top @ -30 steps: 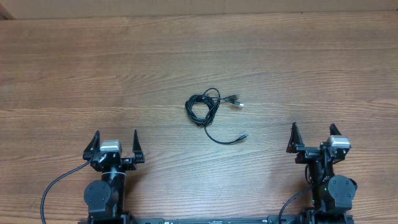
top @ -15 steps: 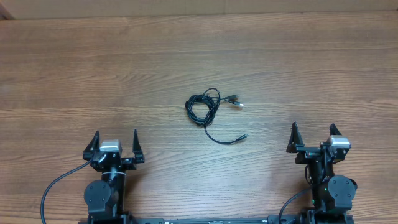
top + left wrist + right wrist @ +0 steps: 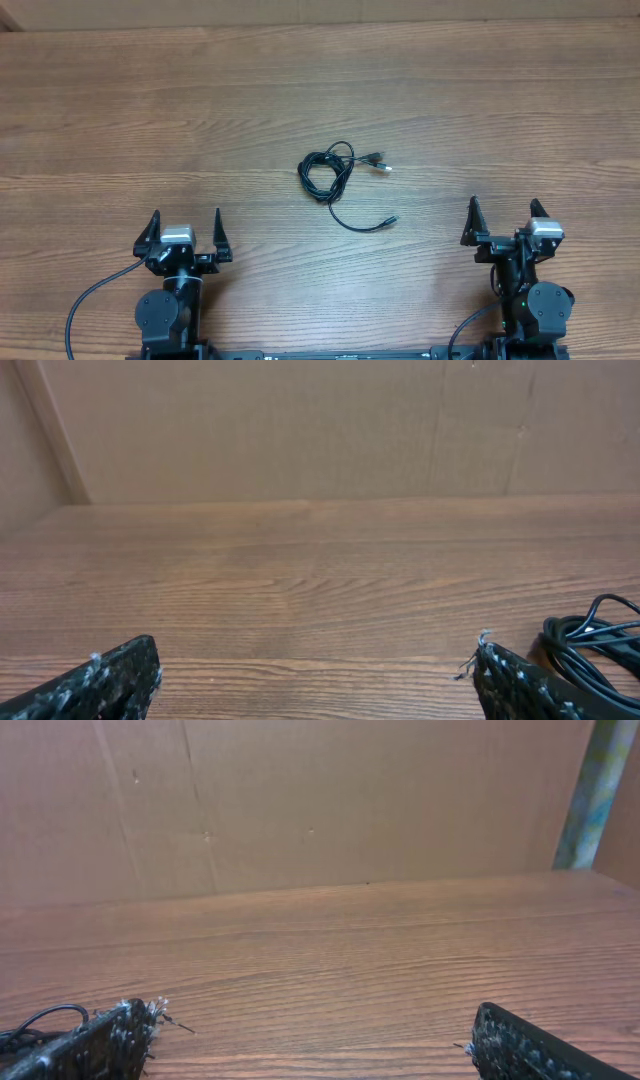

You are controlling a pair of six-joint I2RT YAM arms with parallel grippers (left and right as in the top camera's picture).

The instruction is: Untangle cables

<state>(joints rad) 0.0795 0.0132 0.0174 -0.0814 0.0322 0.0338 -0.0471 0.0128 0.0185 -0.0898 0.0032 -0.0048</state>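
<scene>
Here, the cable tangle [image 3: 328, 176] lies untouched on the table [image 3: 500, 100].
It sits ahead of both tools and between them, right of the left gripper [image 3: 187, 225] and left of the right gripper [image 3: 505, 211]. Each has its fingers spread wide, holding nothing.

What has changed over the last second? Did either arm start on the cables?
Nothing visibly changed. The tangled cable lies in the same spot mid-table, untouched. The left gripper and right gripper sit open near the table's front edge, where they were before, neither holding anything.
</scene>
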